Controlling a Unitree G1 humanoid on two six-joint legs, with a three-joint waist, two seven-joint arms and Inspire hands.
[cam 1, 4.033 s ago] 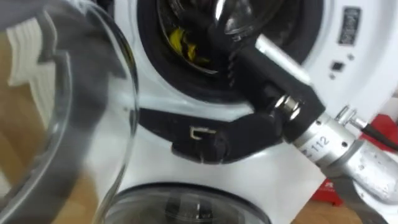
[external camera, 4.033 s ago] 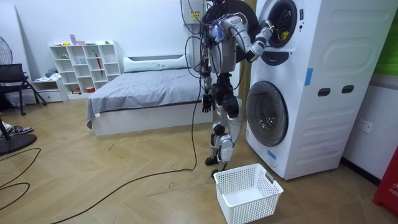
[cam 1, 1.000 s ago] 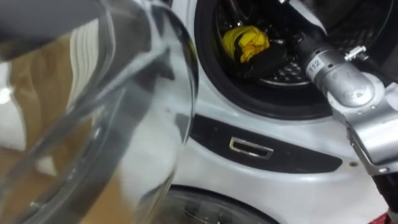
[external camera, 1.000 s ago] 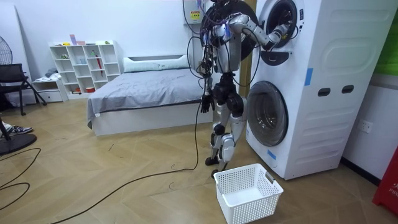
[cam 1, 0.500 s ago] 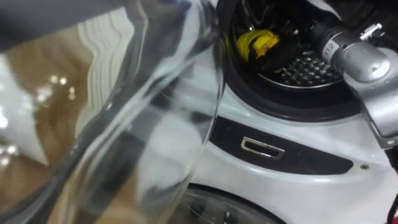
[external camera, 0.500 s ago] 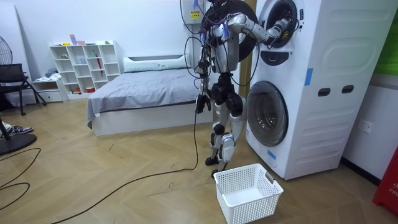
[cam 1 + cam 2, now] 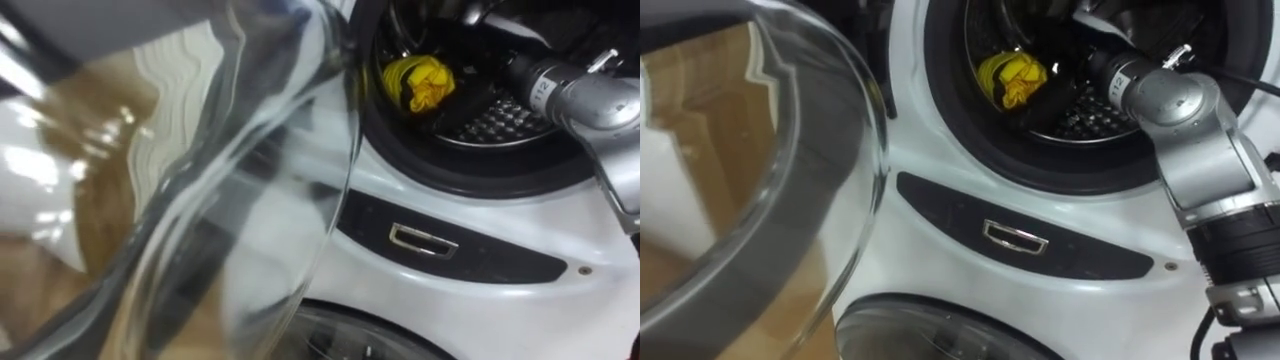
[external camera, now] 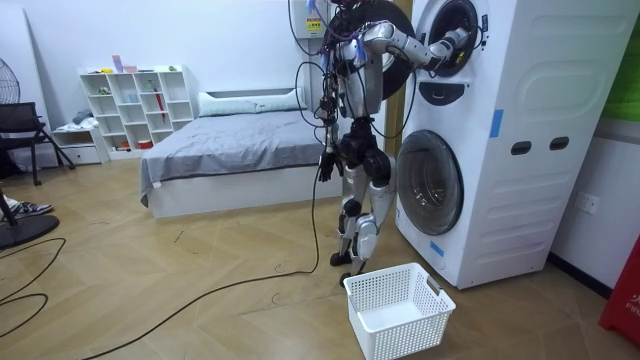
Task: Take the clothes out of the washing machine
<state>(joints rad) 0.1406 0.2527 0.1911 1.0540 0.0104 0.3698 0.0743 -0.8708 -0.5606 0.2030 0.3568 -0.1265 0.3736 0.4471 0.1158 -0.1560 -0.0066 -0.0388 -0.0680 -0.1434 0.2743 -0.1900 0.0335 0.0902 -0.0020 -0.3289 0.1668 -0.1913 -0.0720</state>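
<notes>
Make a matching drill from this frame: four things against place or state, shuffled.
Things:
1. cloth
2. basket
3. upper door
4. lower door

Place or state:
A. on the floor
B. in the drum
C. shut
D. swung open

Pairs: 1-B, 2-A, 3-D, 4-C

A yellow garment (image 7: 418, 82) lies inside the washing machine drum (image 7: 503, 120).
</notes>
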